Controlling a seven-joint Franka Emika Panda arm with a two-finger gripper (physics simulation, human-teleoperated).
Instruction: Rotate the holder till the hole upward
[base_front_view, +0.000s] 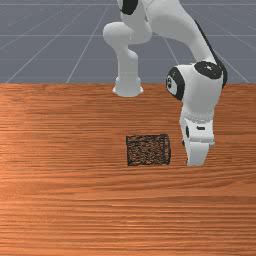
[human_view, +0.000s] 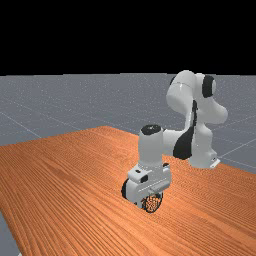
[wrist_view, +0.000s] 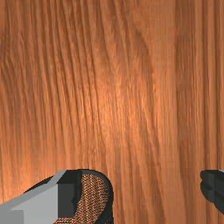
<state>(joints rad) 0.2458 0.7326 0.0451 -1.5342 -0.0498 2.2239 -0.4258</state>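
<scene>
front view, holder (base_front_view: 148, 150): black mesh, lying on its side on the table (base_front_view: 60, 205), its length running between the front view's left and right; which end has the hole, i cannot tell.
front view, gripper (base_front_view: 196, 163): down low by the table, to the front view's right of the holder, a strip of bare wood between them in this view.
arm (base_front_view: 202, 92): bent over from its base (base_front_view: 128, 87) at the table's far side, the hand (base_front_view: 198, 131) pointing down.
far view, holder: a round mesh end turned toward the camera, partly hidden by the hand.
wrist view, fingers (wrist_view: 67, 197): spread wide, bare wood in the gap; one overlaps the holder's curved black rim (wrist_view: 108, 192), the other stands well apart from it.
contact: whether the nearer finger touches the holder, i cannot tell.
grip: the holder is beside one finger, unclamped.
</scene>
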